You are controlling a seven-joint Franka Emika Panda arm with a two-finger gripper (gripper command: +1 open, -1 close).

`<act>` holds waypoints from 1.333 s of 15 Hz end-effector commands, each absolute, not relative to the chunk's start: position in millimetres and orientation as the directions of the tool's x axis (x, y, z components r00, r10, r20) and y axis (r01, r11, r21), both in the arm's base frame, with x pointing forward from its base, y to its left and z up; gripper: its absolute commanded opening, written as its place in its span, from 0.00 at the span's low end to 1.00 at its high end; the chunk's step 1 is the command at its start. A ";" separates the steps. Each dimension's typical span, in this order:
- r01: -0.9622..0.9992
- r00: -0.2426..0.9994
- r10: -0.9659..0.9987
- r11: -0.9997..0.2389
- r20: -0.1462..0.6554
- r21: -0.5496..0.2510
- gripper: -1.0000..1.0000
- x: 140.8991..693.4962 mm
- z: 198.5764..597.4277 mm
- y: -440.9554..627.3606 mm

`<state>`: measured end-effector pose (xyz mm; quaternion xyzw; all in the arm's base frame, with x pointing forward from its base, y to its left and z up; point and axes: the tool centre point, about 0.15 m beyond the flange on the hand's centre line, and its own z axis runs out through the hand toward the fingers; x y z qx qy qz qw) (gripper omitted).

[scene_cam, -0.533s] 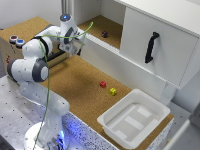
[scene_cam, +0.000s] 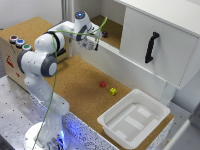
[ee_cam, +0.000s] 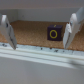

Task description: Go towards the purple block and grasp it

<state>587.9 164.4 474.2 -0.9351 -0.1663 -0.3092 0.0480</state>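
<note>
The arm had swung further over the white ledge (scene_cam: 107, 60) toward the cork shelf (scene_cam: 112, 30) since a moment before, carrying the gripper (scene_cam: 95, 42) closer to the purple block (scene_cam: 104, 34), which sat just beyond it. The fingers (ee_cam: 7, 32) stood wide apart, holding nothing; the approach looked well underway but unfinished.

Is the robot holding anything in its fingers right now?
No, nothing is held. The gripper is open, its fingers wide apart. The purple block sits on the cork beyond them, untouched.
</note>
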 end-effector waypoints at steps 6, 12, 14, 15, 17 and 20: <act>0.295 0.776 0.247 -0.955 0.580 0.013 1.00 668.0 458.9 157.0; 0.228 0.763 0.206 -0.973 0.613 0.042 1.00 676.7 462.8 165.4; 0.214 0.767 0.193 -0.976 0.612 0.039 1.00 680.8 460.9 168.2; 0.209 0.767 0.188 -0.977 0.613 0.038 1.00 682.7 460.2 169.4; 0.200 0.766 0.178 -0.979 0.617 0.033 1.00 686.2 460.0 171.7; 0.194 0.763 0.168 -0.981 0.624 0.027 1.00 691.5 461.1 173.1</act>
